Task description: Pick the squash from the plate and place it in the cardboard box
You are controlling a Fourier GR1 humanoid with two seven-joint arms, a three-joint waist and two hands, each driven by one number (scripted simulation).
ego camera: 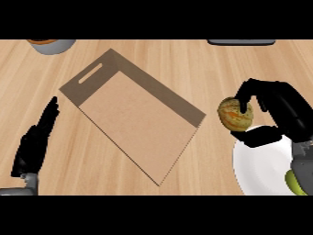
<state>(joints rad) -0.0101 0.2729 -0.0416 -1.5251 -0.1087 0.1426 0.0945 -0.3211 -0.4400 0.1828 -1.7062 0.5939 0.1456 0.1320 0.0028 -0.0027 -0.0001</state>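
Note:
The squash (235, 114) is a tan-green, mottled oval, held off the white plate (260, 170) just past its far-left rim. My right hand (285, 111) is shut on it, fingers curled over its top and thumb below. The cardboard box (135, 114) lies open and empty in the middle of the counter, to the left of the squash, with a handle slot in its far-left wall. My left hand (35, 142) rests open at the lower left, fingers straight, left of the box.
A grey bowl (50, 45) with something orange in it stands at the far left edge. A dark flat object (241, 41) lies at the far right edge. A green item (294, 182) shows on the plate beside my right forearm.

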